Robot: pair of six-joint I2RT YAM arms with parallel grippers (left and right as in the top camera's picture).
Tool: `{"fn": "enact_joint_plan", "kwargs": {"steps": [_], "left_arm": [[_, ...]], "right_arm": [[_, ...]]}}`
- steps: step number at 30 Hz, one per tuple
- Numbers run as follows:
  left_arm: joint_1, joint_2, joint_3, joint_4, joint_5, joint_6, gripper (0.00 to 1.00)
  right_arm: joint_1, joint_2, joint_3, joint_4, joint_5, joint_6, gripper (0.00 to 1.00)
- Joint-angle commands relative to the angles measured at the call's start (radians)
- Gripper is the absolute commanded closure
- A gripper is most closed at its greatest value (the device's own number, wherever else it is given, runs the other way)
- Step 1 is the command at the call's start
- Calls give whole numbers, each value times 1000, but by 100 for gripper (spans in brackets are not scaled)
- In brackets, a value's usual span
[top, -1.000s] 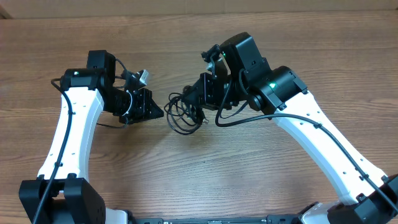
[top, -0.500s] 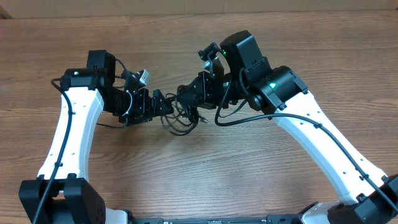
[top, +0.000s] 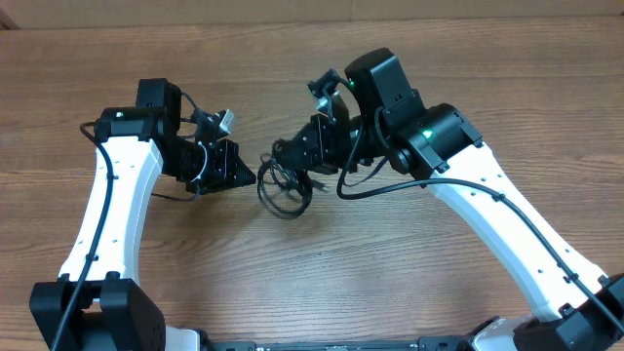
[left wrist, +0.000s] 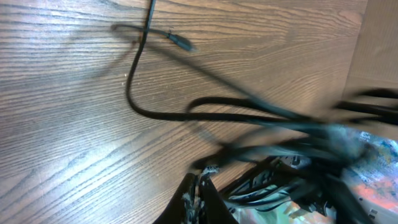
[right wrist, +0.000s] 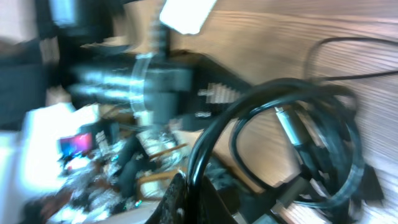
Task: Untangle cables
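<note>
A tangled bundle of black cables [top: 285, 188] hangs above the wooden table between the two arms. My right gripper [top: 285, 153] is shut on a thick black cable loop [right wrist: 214, 134] and holds it up at the top of the bundle. The rest of the coil and a silver plug [right wrist: 287, 124] hang to the right in the right wrist view. My left gripper [top: 250, 176] is shut, just left of the bundle, with nothing visible between its fingers [left wrist: 201, 180]. In the left wrist view, blurred cables [left wrist: 273, 118] cross just beyond the fingertips, and a loose cable end with a plug [left wrist: 181, 42] lies further out.
The wooden table [top: 322, 273] stretches around both arms. A pale cardboard wall [top: 292, 8] runs along the far edge. A thin black lead [top: 168, 198] trails on the table under my left arm.
My left gripper has stayed in place just left of the bundle. The bundle has shifted slightly left and hangs lower from the right gripper.
</note>
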Motion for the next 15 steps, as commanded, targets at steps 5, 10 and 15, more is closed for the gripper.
{"fn": "enact_joint_plan", "kwargs": {"steps": [5, 10, 15], "left_arm": [[-3, 7, 14, 1, 5, -6, 90], [-3, 7, 14, -11, -7, -6, 18], [-3, 7, 14, -11, 0, -6, 10]], "right_arm": [[4, -3, 24, -68, 142, -14, 96], [4, -3, 24, -34, 106, -13, 96], [4, -3, 24, 94, -98, -14, 96]]}}
